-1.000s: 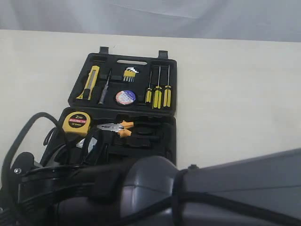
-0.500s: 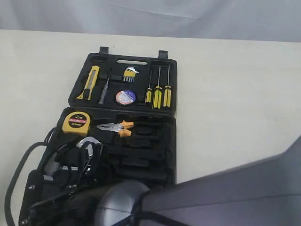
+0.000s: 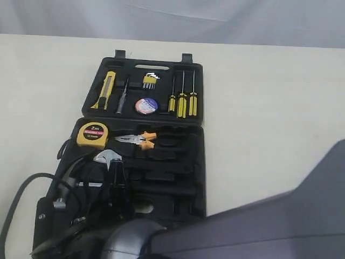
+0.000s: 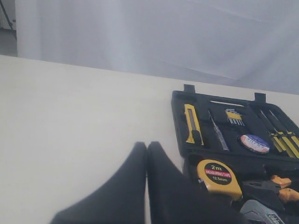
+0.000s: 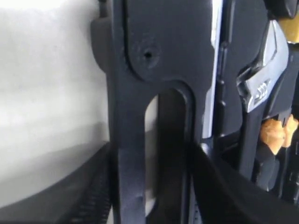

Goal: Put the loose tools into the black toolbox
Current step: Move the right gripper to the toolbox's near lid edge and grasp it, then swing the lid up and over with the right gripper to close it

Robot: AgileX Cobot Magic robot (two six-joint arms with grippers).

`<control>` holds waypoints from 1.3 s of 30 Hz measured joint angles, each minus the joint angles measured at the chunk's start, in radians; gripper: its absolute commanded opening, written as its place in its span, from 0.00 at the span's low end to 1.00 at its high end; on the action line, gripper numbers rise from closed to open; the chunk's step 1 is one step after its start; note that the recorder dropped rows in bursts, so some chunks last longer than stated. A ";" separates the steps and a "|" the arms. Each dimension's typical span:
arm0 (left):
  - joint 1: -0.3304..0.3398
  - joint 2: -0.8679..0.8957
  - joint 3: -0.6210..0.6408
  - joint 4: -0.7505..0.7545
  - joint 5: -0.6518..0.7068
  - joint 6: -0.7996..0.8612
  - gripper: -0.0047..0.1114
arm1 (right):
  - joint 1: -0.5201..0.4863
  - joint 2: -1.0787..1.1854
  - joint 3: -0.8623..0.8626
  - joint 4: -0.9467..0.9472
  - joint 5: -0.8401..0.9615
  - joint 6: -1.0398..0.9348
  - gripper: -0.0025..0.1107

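The black toolbox (image 3: 197,135) lies open on the table. Its far half holds the yellow-black utility knife (image 3: 108,89) and the dark tape roll (image 3: 146,106). Its near half holds the yellow tape measure (image 3: 92,135) and the orange-handled pliers (image 3: 138,140). My right gripper (image 5: 150,154) straddles the slotted handle (image 5: 128,116) on the near half's front rim, one finger on each side. My left gripper (image 4: 146,150) is shut and empty, well above the table, to the left of the case and the tape measure (image 4: 217,176). The knife (image 4: 191,123) and the tape roll (image 4: 255,143) also appear there.
Three yellow-handled screwdrivers (image 3: 182,100), hex keys (image 3: 149,81) and a steel wrench (image 3: 107,157) sit in their recesses. My grey right arm (image 3: 259,232) fills the bottom of the exterior view. Black cables (image 3: 27,189) loop at the lower left. Bare table (image 3: 269,108) lies to the right.
The toolbox has shifted slightly away. My right arm has sunk lower in the exterior view, uncovering the wrench and more recesses.
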 measured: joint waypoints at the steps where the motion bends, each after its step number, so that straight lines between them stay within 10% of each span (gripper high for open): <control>1: 0.000 0.000 0.000 0.000 0.000 0.000 0.04 | 0.000 -0.008 0.000 0.015 0.009 -0.012 0.02; 24: 0.000 0.000 0.000 0.000 0.000 0.000 0.04 | -0.027 -0.358 -0.254 0.405 0.341 -0.475 0.02; 39: 0.000 0.000 0.000 0.000 0.000 0.000 0.04 | -0.799 -0.266 -0.521 1.143 0.333 -1.431 0.02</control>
